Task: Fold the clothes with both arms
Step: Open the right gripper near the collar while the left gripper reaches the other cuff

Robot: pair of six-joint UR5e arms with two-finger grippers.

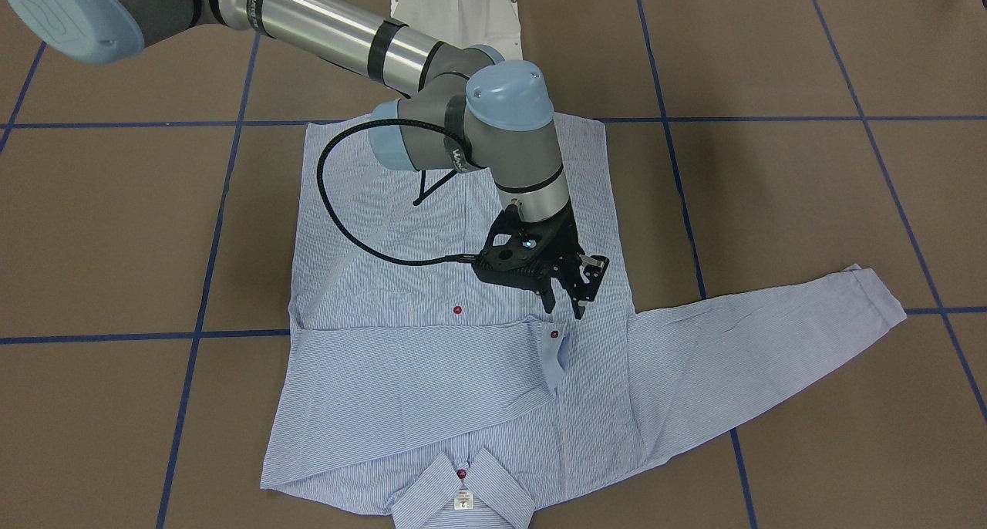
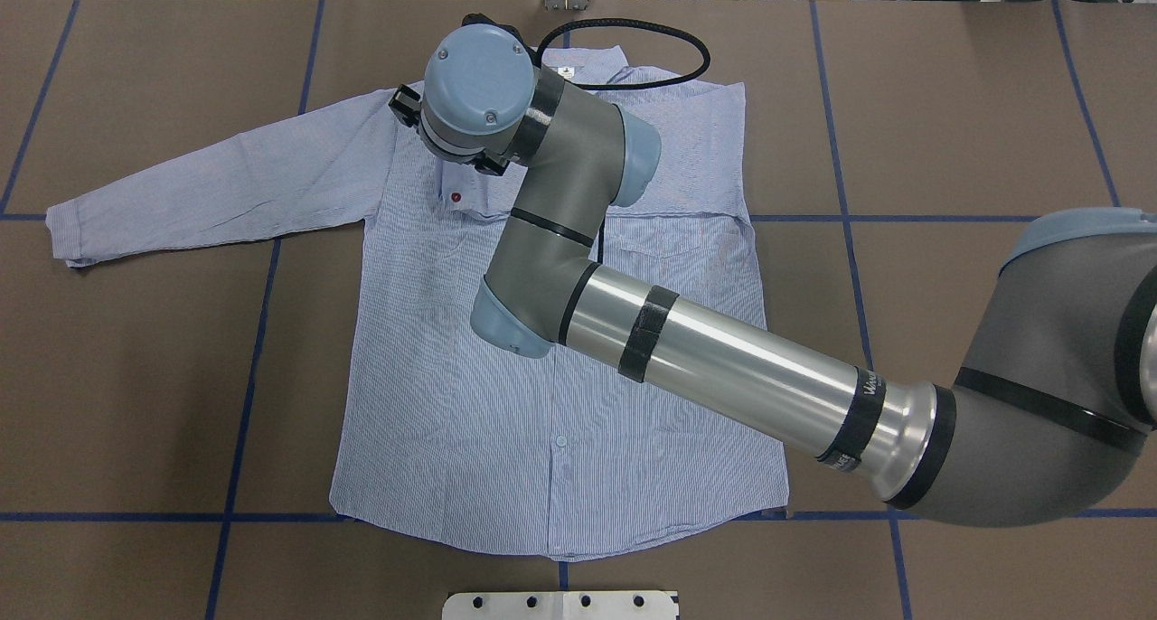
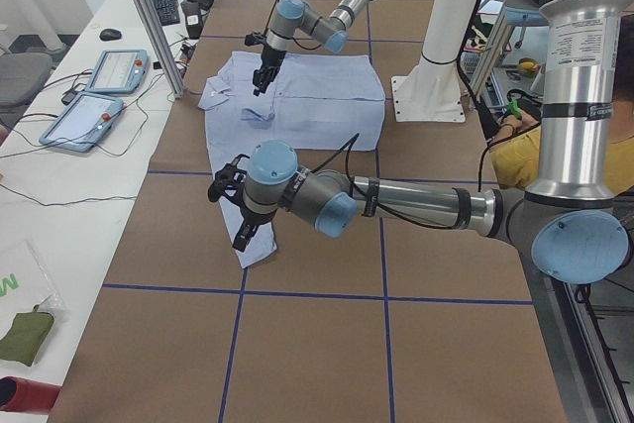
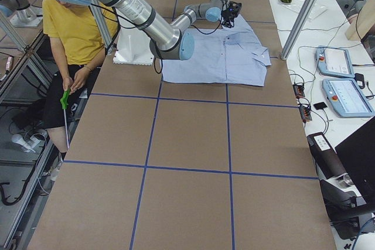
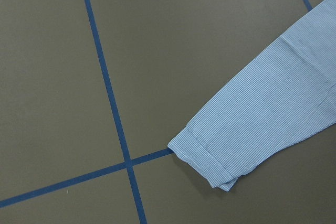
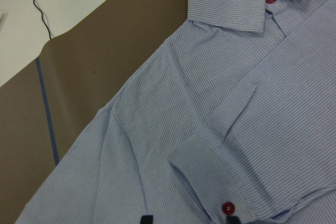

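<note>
The striped shirt (image 1: pixel 432 390) lies flat, front up, collar (image 1: pixel 463 486) away from the robot. One sleeve is folded across the chest, its cuff (image 1: pixel 551 352) with a red button near the placket. The other sleeve (image 1: pixel 771 344) stretches out flat toward the robot's left. My right gripper (image 1: pixel 564 310) hangs just above the chest beside the folded cuff (image 6: pixel 197 161), open and empty. My left gripper (image 3: pixel 241 240) shows only in the exterior left view, over the outstretched cuff (image 5: pixel 210 161); I cannot tell whether it is open or shut.
The brown table (image 2: pixel 949 105) carries blue tape lines. The white pedestal base (image 2: pixel 560 605) stands at the robot's edge. A person in a yellow shirt (image 4: pixel 70 21) sits beside the base. Teach pendants (image 3: pixel 109 71) lie on the side table.
</note>
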